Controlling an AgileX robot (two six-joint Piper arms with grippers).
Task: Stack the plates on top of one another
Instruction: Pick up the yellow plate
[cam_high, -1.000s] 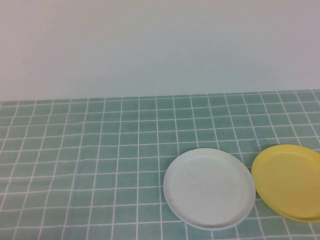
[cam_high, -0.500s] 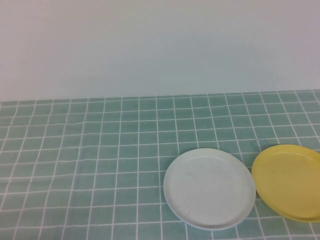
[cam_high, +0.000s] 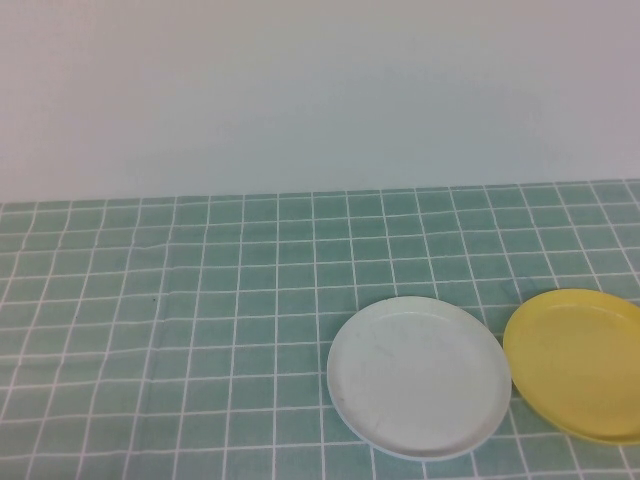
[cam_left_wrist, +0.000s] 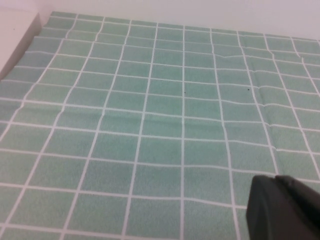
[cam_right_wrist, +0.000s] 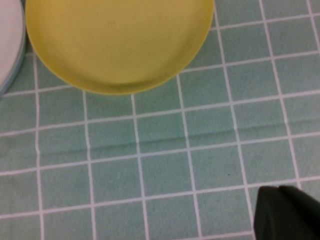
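Green checked cloth (cam_high: 200, 330) with white grid lines is spread over the whole table, and a plain pale wall (cam_high: 300, 90) is seen behind it at the far side. On the near right part of the cloth the white plate (cam_high: 418, 376) is laid flat, and in the right wrist view a light blue rim (cam_right_wrist: 14, 75) is seen peeping from beneath its edge, so the white plate is judged to be already resting on the blue one. Just to its right the yellow plate (cam_high: 580, 362) is laid flat on the cloth, close beside the white plate and partly cut off by the right edge of the high view. Neither arm is seen from the high camera. The right gripper (cam_right_wrist: 287, 214) is held clenched and empty above bare cloth near the yellow plate, and the left gripper (cam_left_wrist: 282, 207) is likewise clenched and empty over bare cloth well to the left, away from all plates. The step in hand is judged to be the lifting of the yellow plate by the right arm. For this to go well, the fingers must first be spread, the low rim nearest the gripper pinched, and the plate kept level, then centred over the white plate before release. No brand, label or writing can be made out anywhere.
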